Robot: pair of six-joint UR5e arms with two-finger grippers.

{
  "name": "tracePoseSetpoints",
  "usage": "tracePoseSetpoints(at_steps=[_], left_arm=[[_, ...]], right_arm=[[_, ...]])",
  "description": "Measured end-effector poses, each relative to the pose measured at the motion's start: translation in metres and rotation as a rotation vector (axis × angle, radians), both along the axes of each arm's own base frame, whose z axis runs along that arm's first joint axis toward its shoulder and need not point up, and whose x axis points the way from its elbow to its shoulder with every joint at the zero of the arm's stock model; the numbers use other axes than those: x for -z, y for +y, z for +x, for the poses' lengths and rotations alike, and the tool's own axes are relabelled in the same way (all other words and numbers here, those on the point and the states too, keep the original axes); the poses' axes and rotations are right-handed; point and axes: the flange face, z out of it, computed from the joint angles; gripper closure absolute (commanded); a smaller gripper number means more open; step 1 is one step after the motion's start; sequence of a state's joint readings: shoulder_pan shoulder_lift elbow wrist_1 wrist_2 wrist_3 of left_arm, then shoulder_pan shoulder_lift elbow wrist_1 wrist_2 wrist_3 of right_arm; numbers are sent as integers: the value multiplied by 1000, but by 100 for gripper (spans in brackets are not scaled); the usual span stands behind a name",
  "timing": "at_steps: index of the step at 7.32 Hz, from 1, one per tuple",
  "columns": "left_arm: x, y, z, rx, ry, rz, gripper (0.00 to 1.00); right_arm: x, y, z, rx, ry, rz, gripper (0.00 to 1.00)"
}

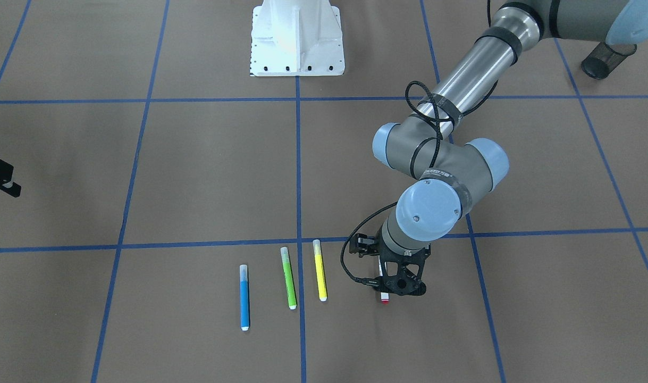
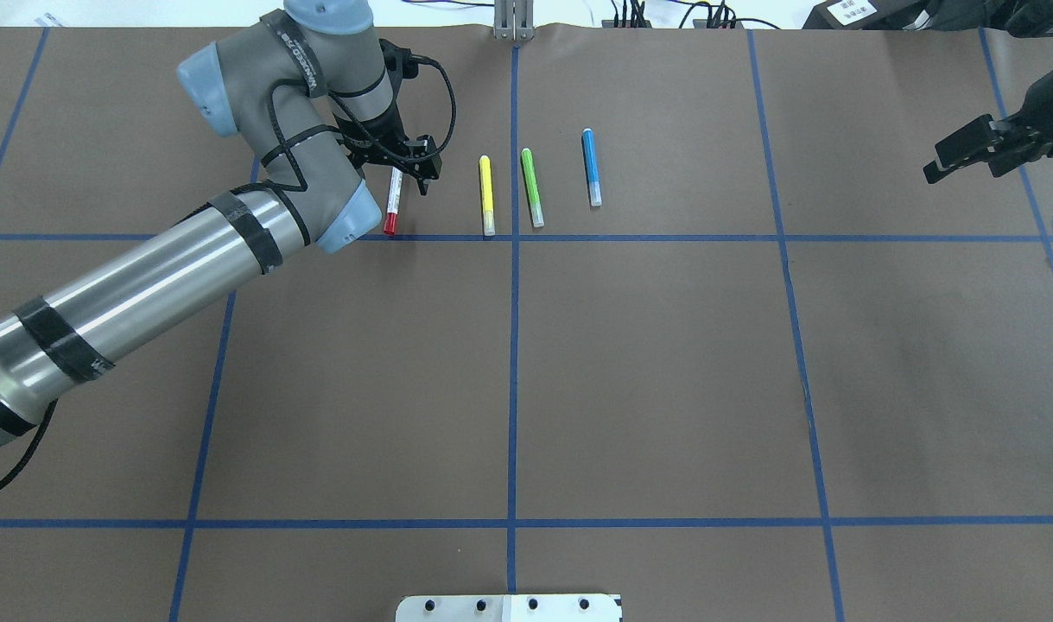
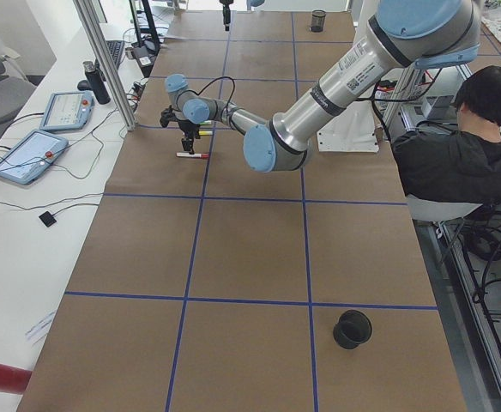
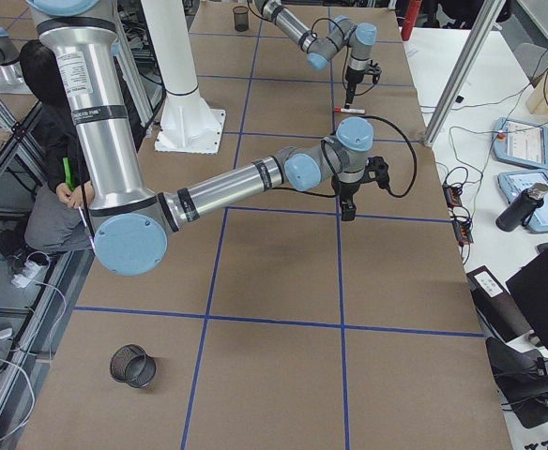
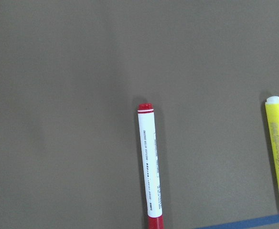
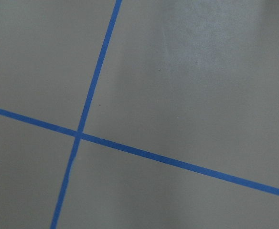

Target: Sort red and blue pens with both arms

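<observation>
**Red pen under left claw, blue pen further off**

Red pen (image 2: 393, 200): white barrel, red cap and end, flat on the table just under the left gripper (image 2: 409, 168).
Blue pen (image 2: 592, 167): translucent cap, flat, parallel to the red one, well apart from that claw.
Left arm (image 2: 172, 268) is stretched out low.
Right arm (image 4: 227, 187) has its right gripper (image 2: 967, 154) far from both pens.

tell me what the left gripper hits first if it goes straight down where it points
Most likely the red pen, lying on the table right under the left gripper, which points down. How near is unclear.
</observation>
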State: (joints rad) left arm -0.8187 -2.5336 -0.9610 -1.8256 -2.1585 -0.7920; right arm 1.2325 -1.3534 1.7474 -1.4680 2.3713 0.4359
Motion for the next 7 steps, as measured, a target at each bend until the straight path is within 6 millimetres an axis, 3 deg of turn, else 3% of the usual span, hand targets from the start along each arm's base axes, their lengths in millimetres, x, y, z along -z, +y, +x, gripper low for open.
tracePoseSetpoints(at_steps=[2, 7], left_arm=[[-6, 11, 17, 10, -10, -2, 16], [-17, 13, 19, 14, -23, -8, 40]], right_arm=[[6, 0, -7, -10, -7, -18, 0], [8, 1, -9, -7, -16, -20, 0]])
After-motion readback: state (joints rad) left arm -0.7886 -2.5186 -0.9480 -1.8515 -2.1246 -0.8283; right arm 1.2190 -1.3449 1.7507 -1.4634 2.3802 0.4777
